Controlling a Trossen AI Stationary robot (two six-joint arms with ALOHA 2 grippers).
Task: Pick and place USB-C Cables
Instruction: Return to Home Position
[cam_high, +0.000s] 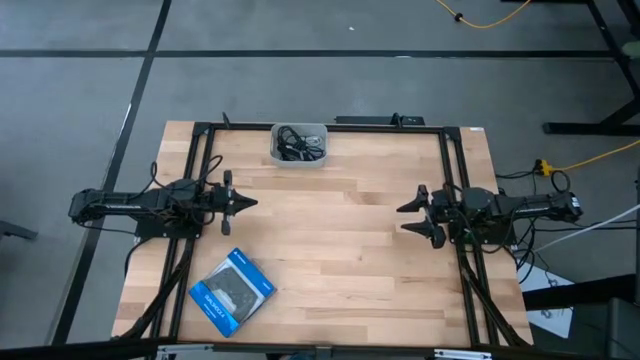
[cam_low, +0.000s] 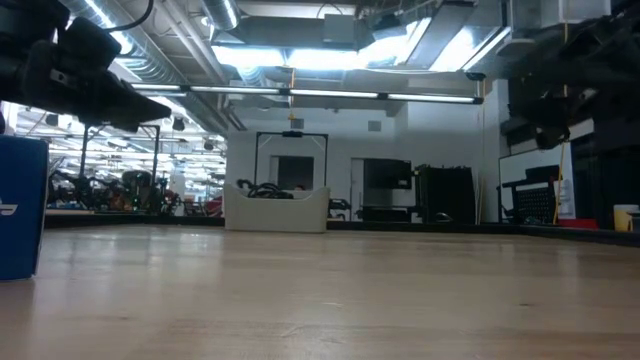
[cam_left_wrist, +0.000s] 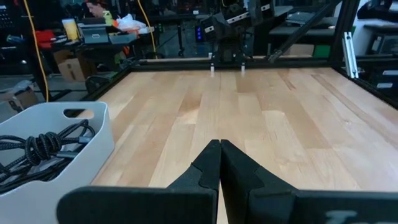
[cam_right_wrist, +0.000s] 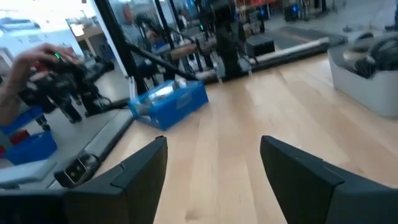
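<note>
Off the near edge of the worktop (cam_high: 330, 260), a person's hand (cam_right_wrist: 28, 59) is showing beside some dark equipment, too blurred to tell more. A black frame (cam_high: 380, 127) is running round the pale wooden worktop. Nearest on the wood, a flat blue-and-black packet (cam_high: 231, 292) is lying toward the left corner, turned at an angle to the edge.

Farther in, about halfway across, the two dark arms are reaching inward from opposite sides and facing each other. The left hand (cam_high: 250, 203) is hanging above the left side of the worktop with its two fingers (cam_left_wrist: 205, 168) pressed together, gripping nothing. The right hand (cam_high: 402, 218) is hanging above the right side with its fingers (cam_right_wrist: 140, 171) partly open, also carrying nothing.

Farthest away, a white bin (cam_high: 275, 150) is sitting at the middle of the far edge. The USB-C Cables (cam_high: 298, 143) are lying inside it in a loose tangle, with dark braided loops showing above the rim. The bin and its cables are lying well apart from both hands, farther back than either and roughly between them, a little closer to the left hand; neither hand is touching the bin or any cable
</note>
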